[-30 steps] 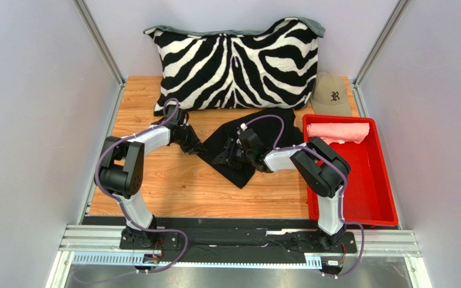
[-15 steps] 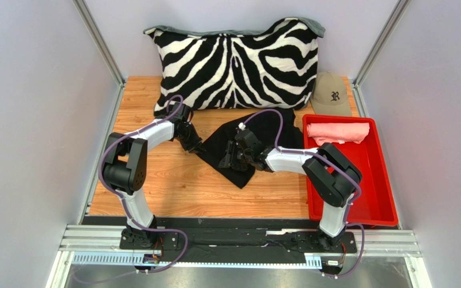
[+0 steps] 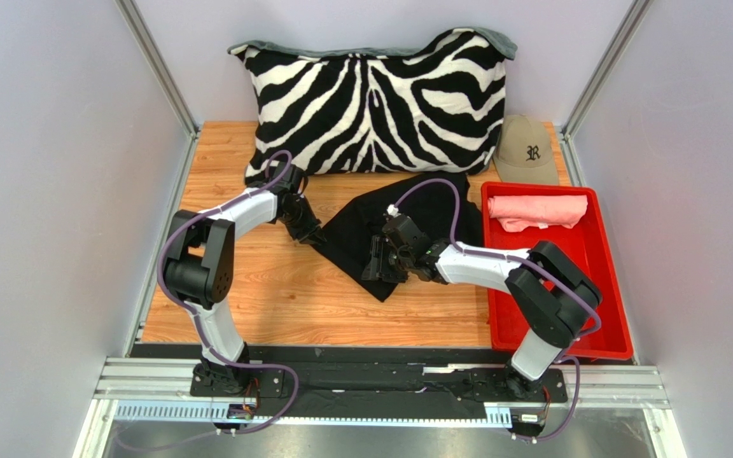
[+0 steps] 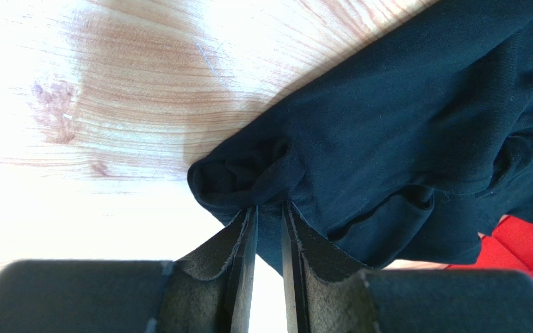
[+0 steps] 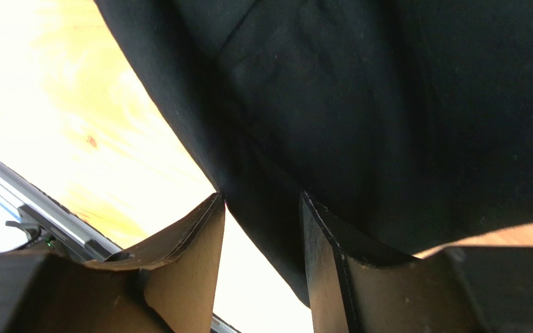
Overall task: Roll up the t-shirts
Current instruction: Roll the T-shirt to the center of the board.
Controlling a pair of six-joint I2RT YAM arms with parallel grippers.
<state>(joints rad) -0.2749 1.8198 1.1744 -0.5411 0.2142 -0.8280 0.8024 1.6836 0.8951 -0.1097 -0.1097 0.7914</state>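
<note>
One of two is done, we judge: the salmon pink t-shirt (image 3: pixel 538 211) lies rolled into a tube at the far end of the red tray (image 3: pixel 581 305). The black t-shirt (image 3: pixel 351 229) is not rolled. It lies spread and rumpled on the wooden table (image 3: pixel 265 296), mid-table between the two arms, with its far edge near the zebra pillow (image 3: pixel 375 100) and its right side up against the tray. We see no roll started on it. What is left, as we read it: straighten the black one, roll it, and probably set it in the tray by the pink one.

The left arm reaches forward and bends inward, wrist low at the shirt's left corner. The left gripper (image 4: pixel 268 208) is clenched on a bunched fold of that corner, fingers nearly meeting with cloth pinched between them.

The right arm stretches long and low to the left, forearm over the shirt's near-right part. The right gripper (image 5: pixel 259 198) hangs over the shirt's near edge with its jaws released. There is a clear gap between them, cloth and bright table show through it, and nothing is clamped as far as we see. We cannot tell whether the fingertips touch the cloth.
</note>
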